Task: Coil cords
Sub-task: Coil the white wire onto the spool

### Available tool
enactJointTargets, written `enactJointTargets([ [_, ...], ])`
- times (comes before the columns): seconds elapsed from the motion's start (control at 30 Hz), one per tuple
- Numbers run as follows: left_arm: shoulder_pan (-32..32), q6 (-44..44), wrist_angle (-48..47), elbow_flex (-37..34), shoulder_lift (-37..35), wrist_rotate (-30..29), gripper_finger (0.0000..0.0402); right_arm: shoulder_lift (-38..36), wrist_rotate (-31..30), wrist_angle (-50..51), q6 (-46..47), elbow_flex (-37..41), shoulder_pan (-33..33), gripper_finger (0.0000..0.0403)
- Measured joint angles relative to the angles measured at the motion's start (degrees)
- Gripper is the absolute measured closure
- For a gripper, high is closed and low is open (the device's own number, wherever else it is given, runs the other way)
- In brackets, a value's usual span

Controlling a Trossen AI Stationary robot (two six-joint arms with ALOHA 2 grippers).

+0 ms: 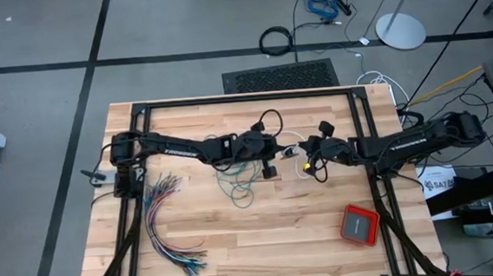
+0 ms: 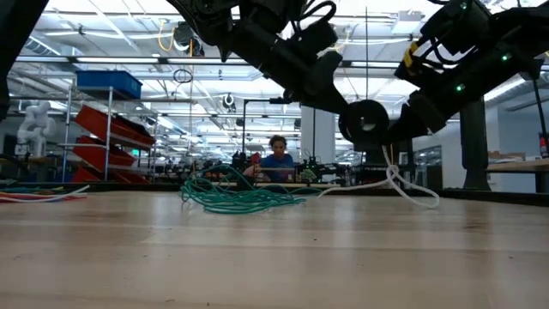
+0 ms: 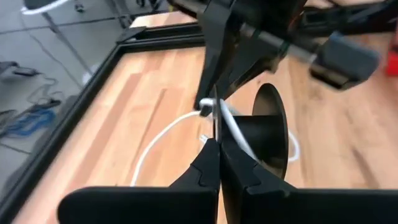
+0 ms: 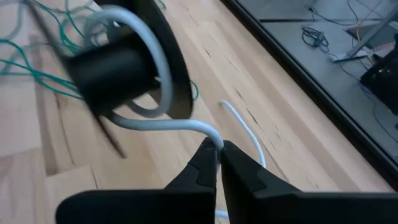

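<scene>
Above the table's middle hangs a black spool (image 2: 364, 124), with my left gripper (image 3: 217, 144) shut on it. A white cord (image 4: 155, 121) loops round its hub. My right gripper (image 4: 217, 148) is shut on this cord just beside the spool, and it also shows in the left wrist view (image 3: 210, 99). In the high view the two grippers, left (image 1: 272, 164) and right (image 1: 300, 162), meet at the centre. A teal-green cord (image 1: 241, 189) lies in a loose tangle on the table, left of the spool and untouched. My left gripper pinches a thin flange of the spool (image 3: 216, 121) edge-on between its two fingers, slanting down from the table's left. The spool hangs clear of the table, one round face (image 2: 364, 129) turned toward the near edge. My right gripper pinches the white cord (image 4: 210, 132) between its fingertips, slanting down from the table's right. From the fingers the cord bends round the spool's hub (image 4: 146, 37). The rest hangs slack below, and its loop (image 2: 420, 199) lies on the table.
A fan of many-coloured wires (image 1: 170, 226) lies at the near left. A red flat device (image 1: 359, 224) sits at the near right. Black frame rails (image 1: 244, 99) border the table. A person (image 2: 276, 161) sits far beyond it.
</scene>
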State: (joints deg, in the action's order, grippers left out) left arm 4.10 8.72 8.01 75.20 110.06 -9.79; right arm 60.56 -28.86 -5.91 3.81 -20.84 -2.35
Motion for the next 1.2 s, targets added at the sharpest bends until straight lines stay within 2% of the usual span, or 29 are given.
enactJointTargets([
  [0.43,0.0,7.2,-1.2,0.0,0.2,-14.6,0.0402,-1.3,3.8,-4.3,0.0,0.0,0.8,0.0403],
  [0.73,-0.1,8.8,2.8,0.0,4.4,-17.5,0.0402,-1.3,8.0,-10.4,0.3,0.0,1.3,0.0403],
  [0.93,-0.1,10.0,10.9,-0.1,5.6,-20.1,0.0401,-1.3,9.5,-10.9,1.9,0.0,1.4,0.0401],
  [1.2,0.0,11.1,16.4,1.9,6.2,-18.8,0.0401,-1.3,10.0,-14.1,1.3,-0.2,1.4,0.0368],
])
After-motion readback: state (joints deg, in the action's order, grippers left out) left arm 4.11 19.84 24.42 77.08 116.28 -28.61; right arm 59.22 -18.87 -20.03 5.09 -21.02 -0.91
